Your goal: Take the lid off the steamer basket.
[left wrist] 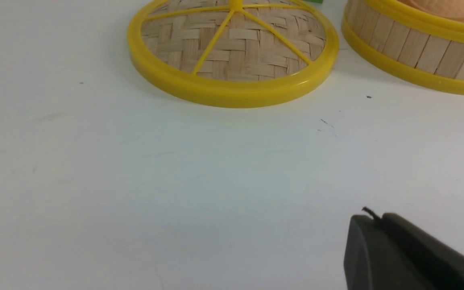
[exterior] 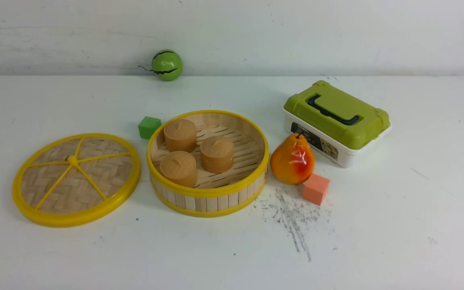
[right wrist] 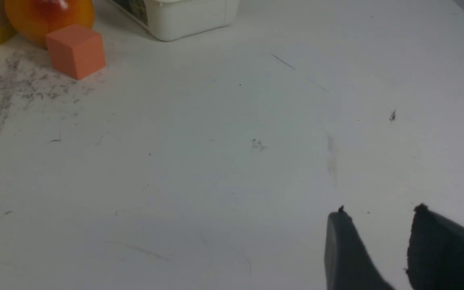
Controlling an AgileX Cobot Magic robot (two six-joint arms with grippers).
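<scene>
The lid [exterior: 76,179], a woven bamboo disc with yellow rim, spokes and knob, lies flat on the table to the left of the steamer basket [exterior: 208,197]. The basket stands uncovered and holds three tan round cakes [exterior: 216,153]. In the left wrist view the lid [left wrist: 232,52] and the basket's wall [left wrist: 417,48] are beyond my left gripper [left wrist: 375,219], which is shut and empty, well short of the lid. My right gripper [right wrist: 379,215] is open and empty over bare table. Neither gripper shows in the front view.
A pear [exterior: 292,160] and an orange cube [exterior: 315,189] sit right of the basket. A white box with a green lid [exterior: 336,121] stands behind them. A green cube [exterior: 149,127] sits behind the basket's left side, and a small green melon [exterior: 167,65] by the wall.
</scene>
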